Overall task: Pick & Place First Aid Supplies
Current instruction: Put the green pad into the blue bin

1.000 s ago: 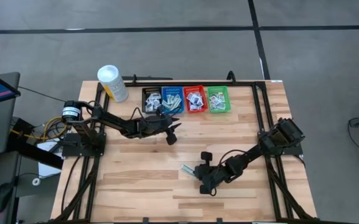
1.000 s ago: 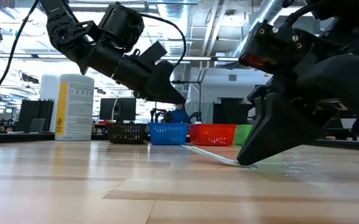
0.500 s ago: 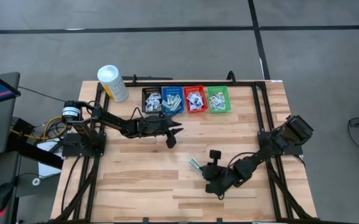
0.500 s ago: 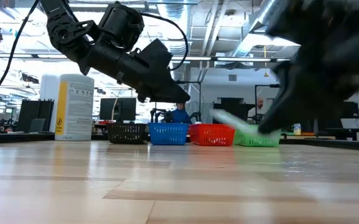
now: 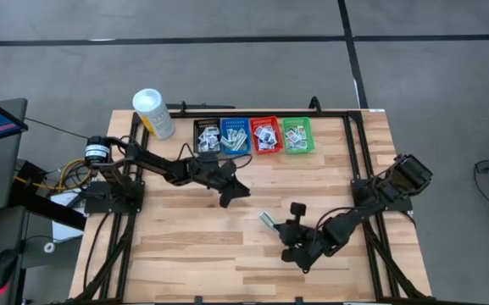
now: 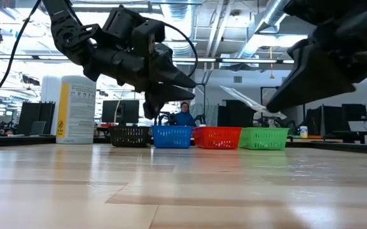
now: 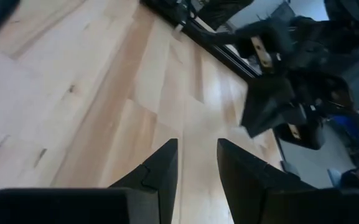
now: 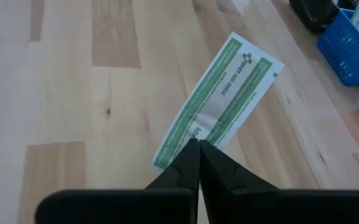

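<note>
My right hand [image 8: 198, 149] is in the lower centre-right of the high view, raised above the wooden surface [image 5: 185, 246]. Its two fingers are pressed together on one end of a pale-green strip [image 8: 219, 109], which is white with green edges and print. In the low view the strip [image 6: 243, 98] hangs in the air, tilted, above the green basket [image 6: 264, 138]. My left hand [image 7: 195, 155] hovers above the surface near the middle of the high view, just below the row of baskets; its fingers are spread a little and hold nothing. The black, blue, red and green baskets at the upper centre contain more small packets [image 5: 265, 135]. A white tub [image 5: 153, 113] stands to their left.
</note>
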